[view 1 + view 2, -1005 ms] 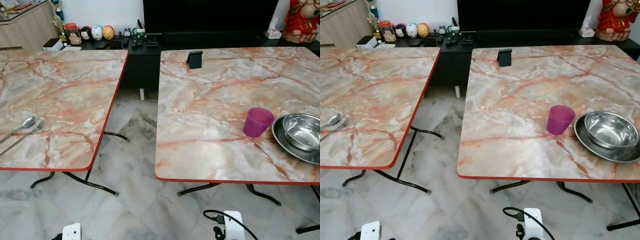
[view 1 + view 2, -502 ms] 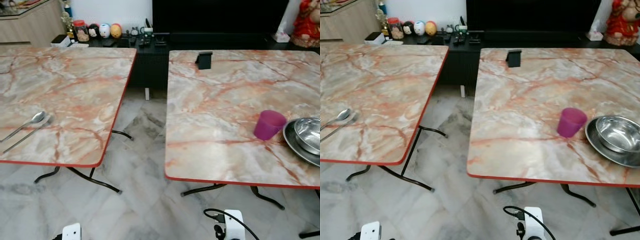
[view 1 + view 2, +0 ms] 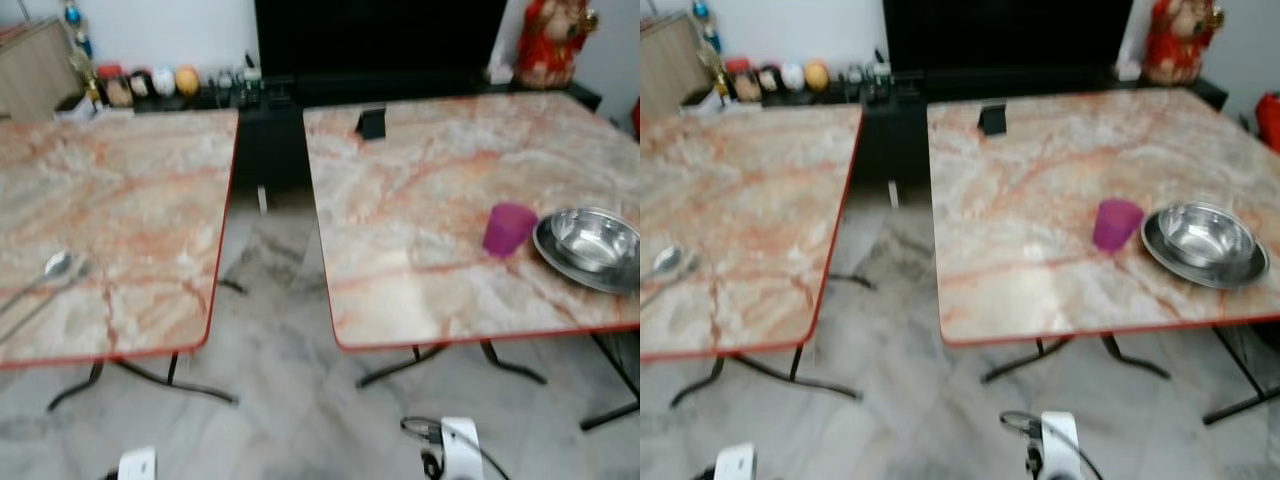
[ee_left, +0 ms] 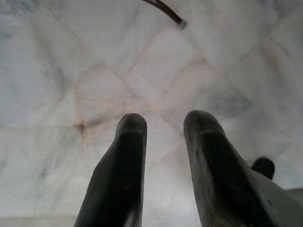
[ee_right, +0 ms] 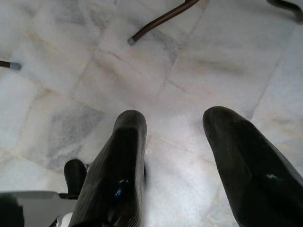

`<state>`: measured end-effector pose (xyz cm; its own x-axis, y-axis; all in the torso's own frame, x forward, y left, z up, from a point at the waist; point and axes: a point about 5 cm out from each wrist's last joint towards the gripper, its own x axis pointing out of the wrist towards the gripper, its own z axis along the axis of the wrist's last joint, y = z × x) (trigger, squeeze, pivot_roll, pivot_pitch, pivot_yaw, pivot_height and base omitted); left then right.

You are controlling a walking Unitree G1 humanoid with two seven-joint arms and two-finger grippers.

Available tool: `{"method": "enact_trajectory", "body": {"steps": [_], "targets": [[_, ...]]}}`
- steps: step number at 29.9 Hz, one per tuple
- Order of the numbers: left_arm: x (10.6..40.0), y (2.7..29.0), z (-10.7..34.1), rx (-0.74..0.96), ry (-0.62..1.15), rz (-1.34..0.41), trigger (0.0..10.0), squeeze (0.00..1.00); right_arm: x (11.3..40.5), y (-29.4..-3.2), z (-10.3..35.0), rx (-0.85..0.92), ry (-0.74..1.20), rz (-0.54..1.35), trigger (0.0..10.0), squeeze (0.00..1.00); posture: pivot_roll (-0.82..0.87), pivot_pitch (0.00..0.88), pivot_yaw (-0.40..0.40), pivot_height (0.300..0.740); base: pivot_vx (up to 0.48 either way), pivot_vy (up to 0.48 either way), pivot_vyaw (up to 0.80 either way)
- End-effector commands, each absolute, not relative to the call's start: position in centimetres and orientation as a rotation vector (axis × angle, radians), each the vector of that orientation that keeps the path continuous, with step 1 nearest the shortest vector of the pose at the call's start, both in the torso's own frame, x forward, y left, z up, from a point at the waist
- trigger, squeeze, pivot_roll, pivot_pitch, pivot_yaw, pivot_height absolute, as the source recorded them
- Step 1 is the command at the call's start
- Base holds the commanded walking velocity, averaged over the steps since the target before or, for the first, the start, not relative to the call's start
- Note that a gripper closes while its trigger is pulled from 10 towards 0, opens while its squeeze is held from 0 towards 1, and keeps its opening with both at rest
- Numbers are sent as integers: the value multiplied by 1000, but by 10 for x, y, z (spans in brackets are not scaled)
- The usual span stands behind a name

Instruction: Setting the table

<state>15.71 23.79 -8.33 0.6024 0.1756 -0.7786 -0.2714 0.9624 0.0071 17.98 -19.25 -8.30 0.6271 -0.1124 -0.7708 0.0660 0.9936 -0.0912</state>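
Note:
Two marble-patterned tables with red edges stand side by side. On the right table (image 3: 420, 220) sit a purple cup (image 3: 508, 229) and, just right of it, a steel bowl (image 3: 593, 238) resting in a steel plate (image 3: 560, 262). A spoon (image 3: 52, 266) and a second utensil lie near the left table's (image 3: 120, 200) front left. My left gripper (image 4: 163, 124) hangs open over the marble floor, holding nothing. My right gripper (image 5: 176, 126) hangs open above the floor too, with nothing in it.
A gap of marble floor (image 3: 275, 300) runs between the tables, crossed by dark metal table legs (image 3: 420, 365). A small black stand (image 3: 371, 123) sits at the right table's far edge. Behind stand a black TV cabinet (image 3: 380, 50), small ornaments (image 3: 150, 82) and a red figurine (image 3: 550, 40).
The camera has pulled back and turned, and the picture is now blurred; more floor shows and the whole bowl and plate have come into view. The objects themselves have not moved.

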Motion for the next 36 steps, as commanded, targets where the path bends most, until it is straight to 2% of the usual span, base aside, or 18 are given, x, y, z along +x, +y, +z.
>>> {"method": "enact_trajectory", "body": {"steps": [1,14,21,36], "targets": [[150,240,-86,-103,916,261,10000,0,178,-191,-84,-48,894,-105,10000,0,-75,0,58,740,0,330,0],[149,240,-87,-100,922,259,10000,0,179,-190,-84,-72,894,-84,10000,0,-73,0,57,740,0,329,0],[147,240,-87,-100,926,262,10000,0,176,-191,-85,-65,904,-87,10000,0,-72,0,54,740,0,326,729],[149,239,-87,-100,922,258,10000,0,173,-192,-86,-63,914,-94,10000,0,-71,0,55,740,0,328,0]]}}
